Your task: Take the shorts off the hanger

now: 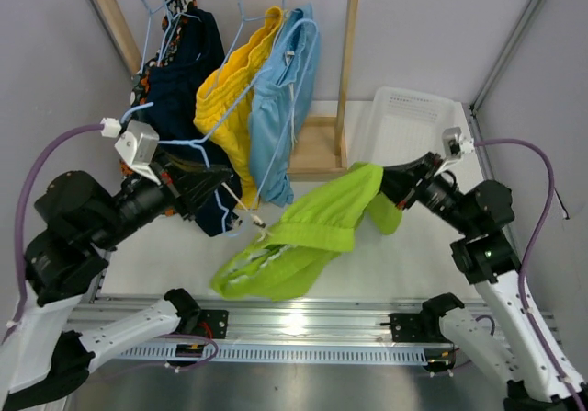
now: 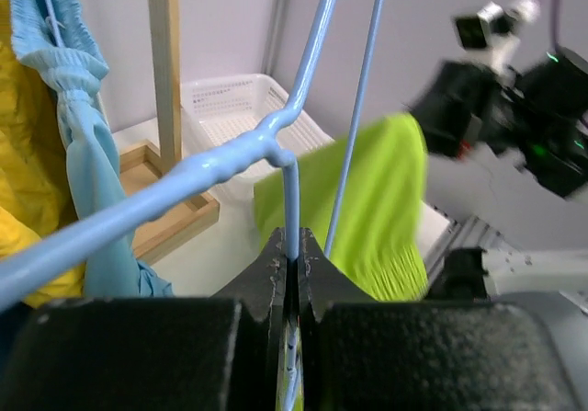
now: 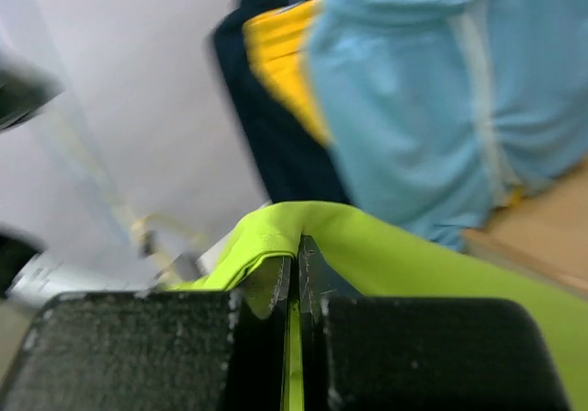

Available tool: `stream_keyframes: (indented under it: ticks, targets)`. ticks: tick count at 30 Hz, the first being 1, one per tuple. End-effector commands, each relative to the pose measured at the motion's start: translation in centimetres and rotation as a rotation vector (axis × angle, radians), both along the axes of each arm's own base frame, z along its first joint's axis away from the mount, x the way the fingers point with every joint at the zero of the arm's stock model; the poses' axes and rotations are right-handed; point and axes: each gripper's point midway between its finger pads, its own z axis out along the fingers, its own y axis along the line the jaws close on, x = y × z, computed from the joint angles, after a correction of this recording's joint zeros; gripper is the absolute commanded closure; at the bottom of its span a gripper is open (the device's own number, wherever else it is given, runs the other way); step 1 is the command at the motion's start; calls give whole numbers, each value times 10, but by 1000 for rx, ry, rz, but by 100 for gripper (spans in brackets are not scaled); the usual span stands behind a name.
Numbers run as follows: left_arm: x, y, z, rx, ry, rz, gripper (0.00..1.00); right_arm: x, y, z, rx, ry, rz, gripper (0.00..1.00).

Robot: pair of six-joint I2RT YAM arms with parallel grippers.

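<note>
The lime green shorts [image 1: 312,232] stretch over the table from my right gripper [image 1: 386,183], which is shut on their fabric [image 3: 367,245]. My left gripper [image 1: 225,186] is shut on the wire of a light blue hanger [image 2: 292,199], held off the rack in front of the navy shorts. The hanger's lower end [image 1: 253,215] lies close to the green shorts; I cannot tell if it still grips them. Dark floral, dark navy [image 1: 184,80], yellow [image 1: 234,98] and light blue shorts [image 1: 287,98] hang on the wooden rack [image 1: 347,62].
A white plastic basket [image 1: 409,121] stands at the back right, beside the rack's base [image 1: 317,149]. Grey walls close in on both sides. The right arm [image 2: 514,80] shows across from the left wrist camera.
</note>
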Motion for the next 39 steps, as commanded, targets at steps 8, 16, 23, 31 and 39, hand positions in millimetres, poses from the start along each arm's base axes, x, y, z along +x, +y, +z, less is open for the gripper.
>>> stream_keyframes:
  ticks: [8, 16, 23, 31, 39]
  targets:
    - [66, -28, 39, -211, -55, 154, 100, -55, 11, 26, -92, -114, -29, 100]
    - [82, -32, 48, -179, -76, 193, 77, -75, -3, 67, -57, -195, -29, 100]
    - [94, -37, 38, -129, -48, 220, 100, -79, -15, 62, -65, -193, -69, 100]
    - [104, -46, 22, -26, -23, 212, 100, -50, -57, 119, -39, -216, -364, 100]
    - [93, -41, 26, 6, -37, 189, 100, -22, -104, 321, -43, -533, -739, 100]
